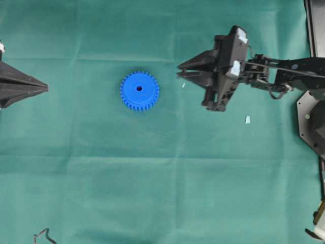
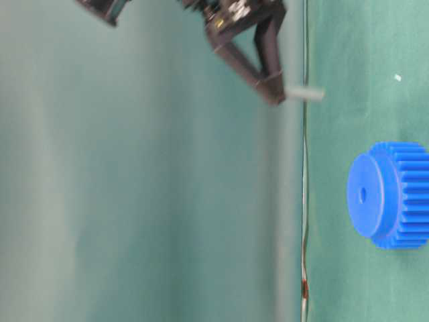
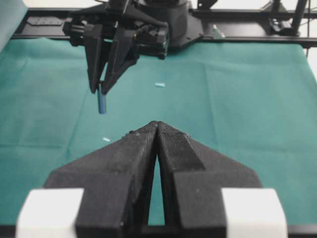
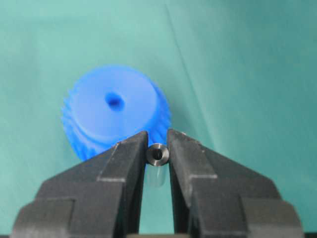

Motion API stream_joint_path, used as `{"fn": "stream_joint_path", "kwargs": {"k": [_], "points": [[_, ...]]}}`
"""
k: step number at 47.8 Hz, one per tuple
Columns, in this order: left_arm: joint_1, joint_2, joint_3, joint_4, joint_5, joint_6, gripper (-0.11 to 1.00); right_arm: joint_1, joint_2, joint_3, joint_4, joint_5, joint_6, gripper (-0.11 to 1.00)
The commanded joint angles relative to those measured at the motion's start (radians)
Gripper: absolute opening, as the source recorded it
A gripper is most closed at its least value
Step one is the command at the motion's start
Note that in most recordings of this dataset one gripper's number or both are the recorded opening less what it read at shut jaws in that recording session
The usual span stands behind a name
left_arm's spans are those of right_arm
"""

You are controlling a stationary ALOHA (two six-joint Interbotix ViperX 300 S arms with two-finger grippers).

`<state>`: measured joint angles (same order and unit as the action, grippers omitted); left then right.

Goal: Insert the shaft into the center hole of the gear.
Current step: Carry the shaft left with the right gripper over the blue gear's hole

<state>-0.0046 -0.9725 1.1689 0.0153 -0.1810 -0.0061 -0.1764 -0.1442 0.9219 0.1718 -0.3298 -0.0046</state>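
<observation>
right gripper (image 4: pixel 158 148) clamps shaft (image 4: pixel 157 154), pin hanging tip-down | gear (image 1: pixel 139 91) flat on cloth, center hole (image 1: pixel 139 88) facing up, lying left of the pin (overhead view) | left gripper (image 3: pixel 157 130) pressed closed, empty, farther off

Blue gear (image 1: pixel 139 91) flat on cloth, shaft (image 4: pixel 157 154) airborne
</observation>
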Motion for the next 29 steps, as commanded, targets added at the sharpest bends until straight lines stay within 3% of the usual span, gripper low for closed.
{"fn": "stream_joint_path", "kwargs": {"k": [1,16,29], "points": [[0.0,0.005,-0.026,0.002,-0.011,-0.002,0.0,0.018,0.018,-0.067,-0.003,0.015,-0.002,0.16],[0.0,0.005,-0.026,0.003,-0.011,-0.002,0.0,0.035,0.158,-0.255,-0.035,0.081,-0.003,0.16],[0.0,0.003,-0.026,0.003,-0.011,-0.002,0.0,0.038,0.233,-0.325,-0.043,0.091,-0.003,0.16]]}}
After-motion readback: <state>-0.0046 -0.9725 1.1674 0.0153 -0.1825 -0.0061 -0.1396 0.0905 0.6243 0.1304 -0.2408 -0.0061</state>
